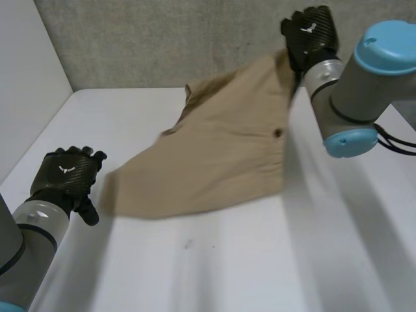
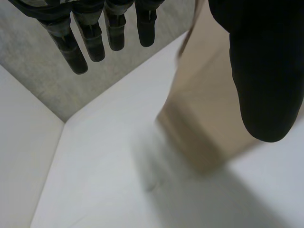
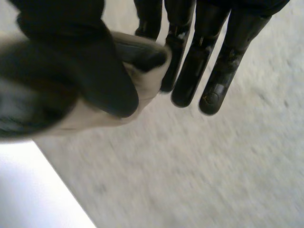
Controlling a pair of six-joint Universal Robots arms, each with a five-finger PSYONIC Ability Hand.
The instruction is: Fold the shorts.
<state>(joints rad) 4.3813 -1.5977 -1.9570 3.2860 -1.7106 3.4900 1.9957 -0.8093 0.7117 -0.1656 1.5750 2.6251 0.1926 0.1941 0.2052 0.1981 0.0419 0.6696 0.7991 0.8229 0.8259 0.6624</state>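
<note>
Right hand [image 1: 311, 32] pinches the shorts [image 1: 214, 162] by their far right corner, lifted; left hand [image 1: 65, 175], fingers relaxed and empty, sits near left. Risk: shallow pinch slips, cloth drops bunched.

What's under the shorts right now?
The right hand pinches one corner of the shorts and holds it up; white table shows beneath that raised side. Where the cloth rests on the table, anything beneath is covered.

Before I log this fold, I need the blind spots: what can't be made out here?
Head view: the lifted shorts hide the table behind them.
Right wrist view: the right hand covers which part of the shorts it pinches.
Left wrist view: the left hand blocks part of the shorts.
</note>
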